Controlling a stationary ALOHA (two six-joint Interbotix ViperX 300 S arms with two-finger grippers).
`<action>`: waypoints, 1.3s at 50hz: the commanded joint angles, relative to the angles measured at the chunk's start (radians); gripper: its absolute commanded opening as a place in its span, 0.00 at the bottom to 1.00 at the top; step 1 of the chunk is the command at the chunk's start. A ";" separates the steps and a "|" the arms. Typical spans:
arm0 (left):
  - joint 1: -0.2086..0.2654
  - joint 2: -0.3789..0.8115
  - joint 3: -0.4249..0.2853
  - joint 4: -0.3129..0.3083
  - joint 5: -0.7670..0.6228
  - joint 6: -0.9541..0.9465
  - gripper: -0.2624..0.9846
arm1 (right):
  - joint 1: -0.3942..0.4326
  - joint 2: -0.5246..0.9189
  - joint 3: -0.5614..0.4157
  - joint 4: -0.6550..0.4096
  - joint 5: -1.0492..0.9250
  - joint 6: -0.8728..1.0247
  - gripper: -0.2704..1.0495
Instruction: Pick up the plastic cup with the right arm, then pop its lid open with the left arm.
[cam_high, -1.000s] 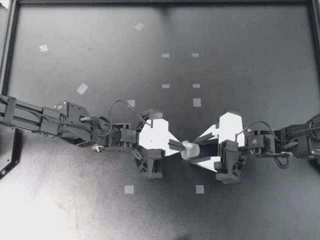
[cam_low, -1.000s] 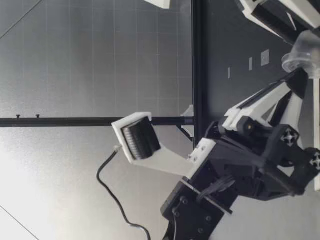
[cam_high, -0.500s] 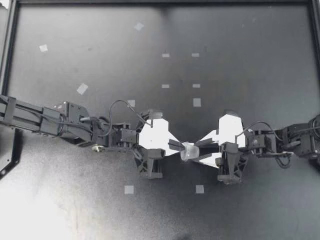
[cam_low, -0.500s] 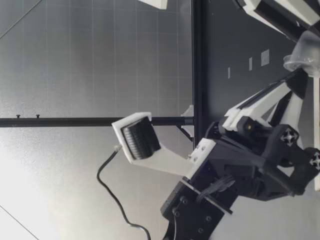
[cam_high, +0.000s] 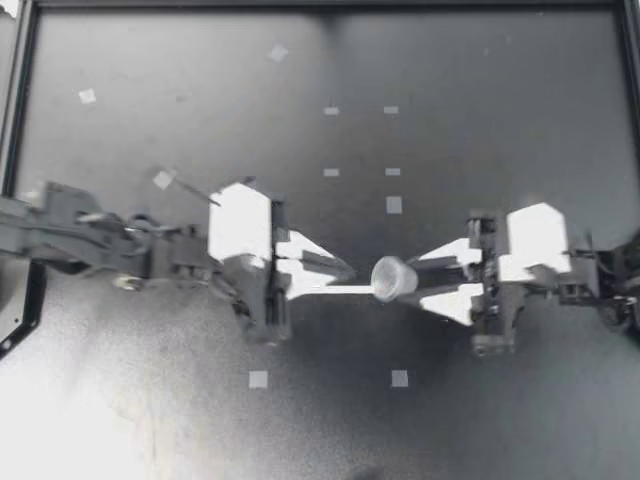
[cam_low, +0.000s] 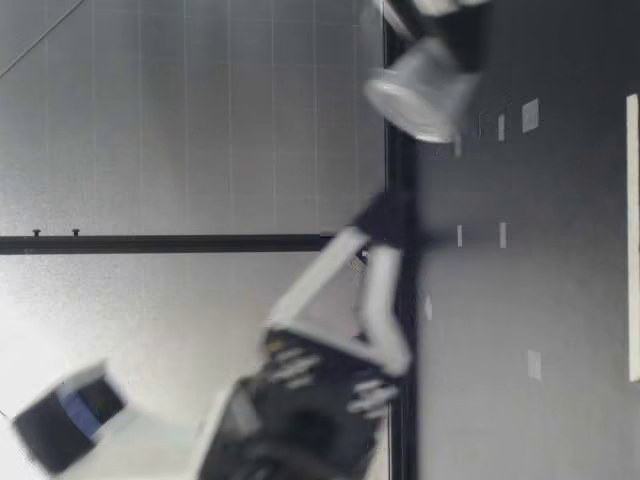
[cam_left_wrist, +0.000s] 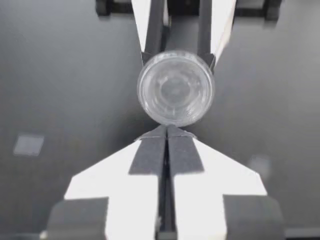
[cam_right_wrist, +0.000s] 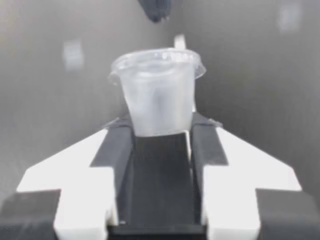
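A small clear plastic cup hangs above the dark table, lying on its side with its mouth toward my left arm. My right gripper is shut on the cup, one finger on each side of its base end. My left gripper is shut with nothing in it; its tips point at the cup's mouth, a short way off. In the low view the cup is well above the table, and my left gripper is nearer that camera.
Small pale tape squares are scattered over the table, two of them nearer the front. A black frame rail bounds the table's far side and its left edge.
My right gripper closed on the cup and drew right with it. My left arm rolled over and pulled back to the left, off the cup. Both grippers and the cup rose above the table.
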 joint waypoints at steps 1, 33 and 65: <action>0.002 -0.052 0.034 -0.002 -0.132 -0.058 0.21 | -0.005 -0.011 0.003 -0.003 -0.150 0.003 0.39; 0.002 0.095 0.061 0.089 -0.611 -1.249 0.68 | -0.005 0.123 -0.084 -0.078 -0.371 -0.077 0.39; -0.034 0.112 0.028 0.094 -0.571 -1.252 0.68 | -0.020 0.141 -0.118 -0.097 -0.359 -0.112 0.39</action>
